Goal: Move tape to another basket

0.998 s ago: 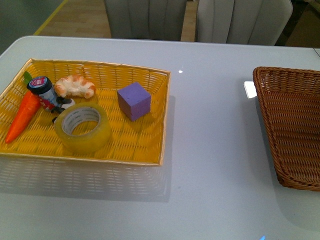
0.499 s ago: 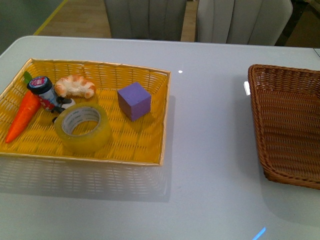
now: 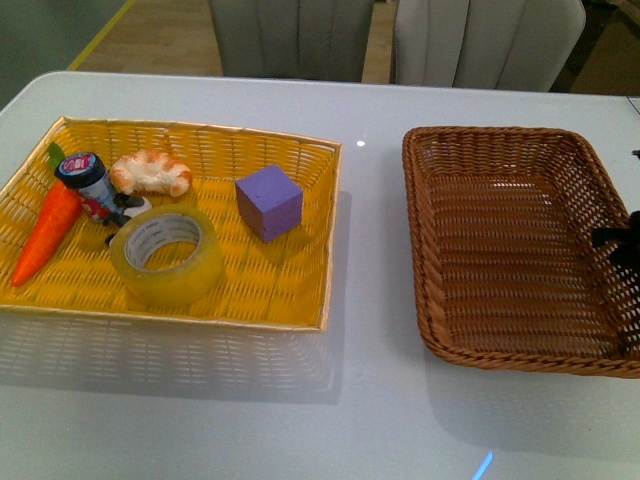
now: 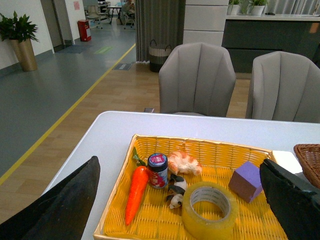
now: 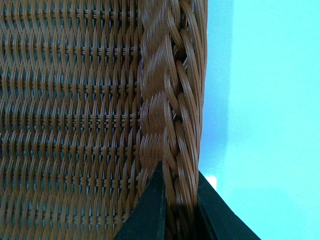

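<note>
The tape (image 3: 166, 257), a yellowish translucent roll with a white printed core, lies in the yellow woven tray (image 3: 300, 150) at the left; it also shows in the left wrist view (image 4: 209, 210). The dark brown wicker basket (image 3: 430, 250) stands empty at the right of the table. My right gripper (image 3: 622, 247) shows as a dark shape at the basket's right rim; in the right wrist view it (image 5: 177, 200) is shut on the braided rim (image 5: 167, 100). My left gripper (image 4: 180, 220) is open, above and apart from the tape, and is out of the front view.
The yellow tray also holds a toy carrot (image 3: 45, 232), a small jar (image 3: 88, 184), a croissant (image 3: 150, 172), a panda figure (image 4: 175, 192) and a purple cube (image 3: 268, 202). Two grey chairs (image 3: 480, 40) stand behind the white table (image 3: 370, 300).
The brown basket has slid left across the table, from the right edge of the view to fully in view. The yellow tray and its contents have not moved.
</note>
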`<state>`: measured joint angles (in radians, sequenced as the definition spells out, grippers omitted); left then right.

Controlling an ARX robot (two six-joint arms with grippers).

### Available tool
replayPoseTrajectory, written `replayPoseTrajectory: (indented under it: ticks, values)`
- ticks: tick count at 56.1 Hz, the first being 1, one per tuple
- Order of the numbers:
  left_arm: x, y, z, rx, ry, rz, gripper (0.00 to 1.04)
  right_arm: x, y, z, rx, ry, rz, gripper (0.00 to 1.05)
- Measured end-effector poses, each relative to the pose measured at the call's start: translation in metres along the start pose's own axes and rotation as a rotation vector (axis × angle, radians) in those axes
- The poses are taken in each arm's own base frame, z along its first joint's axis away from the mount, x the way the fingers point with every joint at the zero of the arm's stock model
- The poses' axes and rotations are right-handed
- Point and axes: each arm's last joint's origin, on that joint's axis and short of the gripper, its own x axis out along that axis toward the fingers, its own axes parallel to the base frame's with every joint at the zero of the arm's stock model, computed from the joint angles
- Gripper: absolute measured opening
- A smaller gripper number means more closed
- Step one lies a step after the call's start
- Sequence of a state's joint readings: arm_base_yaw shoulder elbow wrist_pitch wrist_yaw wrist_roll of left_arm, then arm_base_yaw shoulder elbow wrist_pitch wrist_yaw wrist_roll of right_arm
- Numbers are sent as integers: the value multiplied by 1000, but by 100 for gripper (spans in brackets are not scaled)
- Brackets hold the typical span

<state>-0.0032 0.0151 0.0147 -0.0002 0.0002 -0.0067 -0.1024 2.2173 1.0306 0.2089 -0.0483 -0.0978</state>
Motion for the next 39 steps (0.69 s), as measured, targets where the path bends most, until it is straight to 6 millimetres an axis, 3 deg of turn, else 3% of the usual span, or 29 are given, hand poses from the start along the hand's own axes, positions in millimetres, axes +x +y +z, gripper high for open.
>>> replayPoseTrajectory:
  ticks: [12,24,31,39]
  values:
    - [0,0,0,0,0,0,96,-1,9,-7,-9,16,14,6]
    - [0,0,0,0,0,0,96,-10,9,-7,11,5,4,39]
    - [0,0,0,0,0,0,96,-39,2,7,43,-116,-34,66]
    - [0,0,0,0,0,0,96,-82,-3,15,58,-245,-2,86]
